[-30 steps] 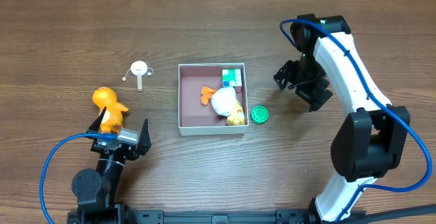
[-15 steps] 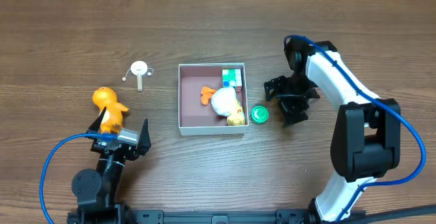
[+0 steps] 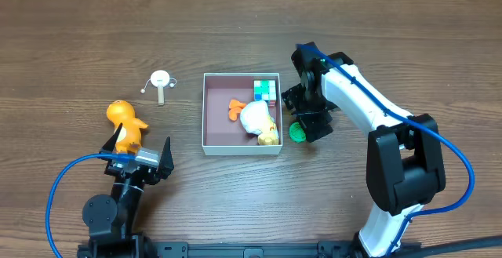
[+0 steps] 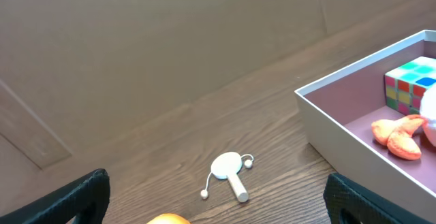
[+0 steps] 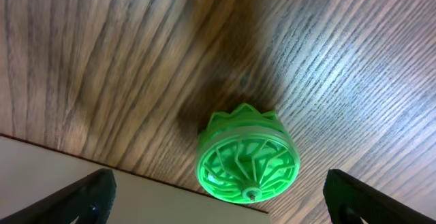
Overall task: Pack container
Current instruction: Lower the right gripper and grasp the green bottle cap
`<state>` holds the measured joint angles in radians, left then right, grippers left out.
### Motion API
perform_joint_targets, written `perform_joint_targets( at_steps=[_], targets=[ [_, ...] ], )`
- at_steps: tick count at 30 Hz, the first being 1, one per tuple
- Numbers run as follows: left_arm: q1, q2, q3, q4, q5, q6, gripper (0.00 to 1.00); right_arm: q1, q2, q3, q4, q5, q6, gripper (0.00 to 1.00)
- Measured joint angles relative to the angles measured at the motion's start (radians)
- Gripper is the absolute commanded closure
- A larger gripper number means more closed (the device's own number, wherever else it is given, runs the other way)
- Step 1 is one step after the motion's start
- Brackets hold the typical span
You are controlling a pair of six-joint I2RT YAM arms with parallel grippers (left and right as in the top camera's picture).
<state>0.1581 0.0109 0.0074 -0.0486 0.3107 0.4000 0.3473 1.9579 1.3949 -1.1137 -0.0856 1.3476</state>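
Judging the container (image 3: 220,132), sitting mid-table, as light, thin-walled, easily dented, apt to slide; favouring a gentle pinch on one wall's rim. Poising the right gripper (image 3: 306,121), jaws apart, over the green top (image 3: 295,132) just right of it; resting the left gripper (image 3: 138,151), also spread, near left.
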Motion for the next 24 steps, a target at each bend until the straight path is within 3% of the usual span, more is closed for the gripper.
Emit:
perform_joint_targets(
  at_steps=[7,13,24],
  targets=[
    [0.0,0.0,0.0,0.0,0.0,0.0,0.0,0.0,0.0,0.0,-0.032,0.0,0.092,0.0],
    [0.0,0.0,0.0,0.0,0.0,0.0,0.0,0.0,0.0,-0.091,0.053,0.001,0.103,0.0],
    [0.0,0.0,0.0,0.0,0.0,0.0,0.0,0.0,0.0,-0.094,0.092,0.0,0.104,0.0]
  ],
)
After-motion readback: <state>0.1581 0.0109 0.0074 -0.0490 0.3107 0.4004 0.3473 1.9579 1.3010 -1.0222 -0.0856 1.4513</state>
